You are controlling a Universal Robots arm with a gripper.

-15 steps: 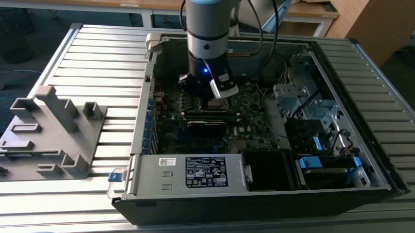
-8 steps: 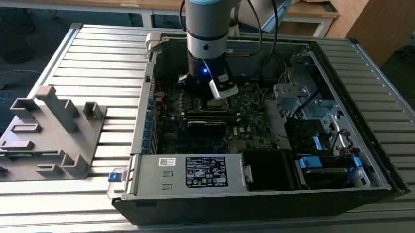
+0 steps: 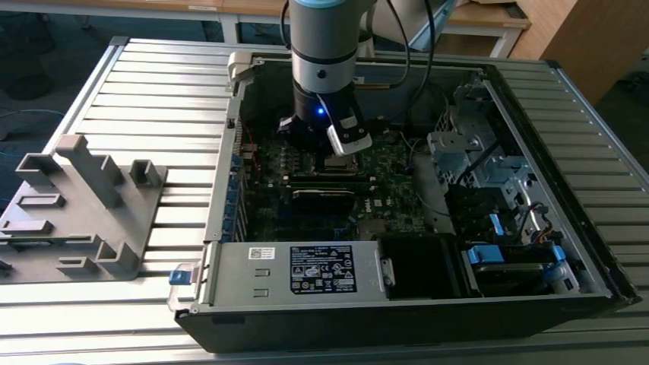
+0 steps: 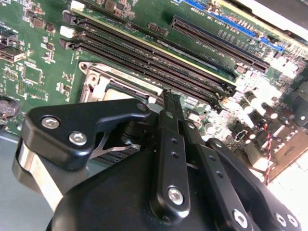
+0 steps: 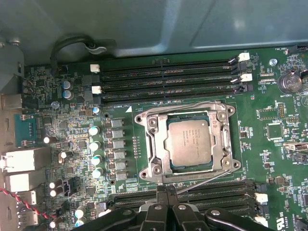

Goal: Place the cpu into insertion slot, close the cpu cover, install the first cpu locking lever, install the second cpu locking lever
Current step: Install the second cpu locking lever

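Note:
The cpu point(image 5: 189, 143), a dull silvery square, lies flat in the insertion slot, whose black rim point(image 5: 162, 150) shows around it. The cpu cover point(image 5: 226, 139), a silvery frame with a window, lies down over the chip's edges. A thin locking lever rod point(image 5: 204, 182) slants up off the socket's side nearest my gripper point(image 5: 166, 188). Its free end reaches my fingertips, which are shut together; I cannot tell whether they pinch it. In the second wrist view the gripper point(image 4: 171, 96) hangs just beside the socket frame point(image 4: 96, 82). In the exterior view my gripper point(image 3: 340, 163) is low over the motherboard.
Long black memory slots point(image 5: 168, 77) flank the socket on two sides. Capacitors point(image 5: 96, 144) stand beside it. The open case walls point(image 3: 228, 152) ring the board, with a labelled power supply point(image 3: 304, 270) and drive bays point(image 3: 497, 220). A grey fixture point(image 3: 81, 205) sits on the table at the exterior view's left.

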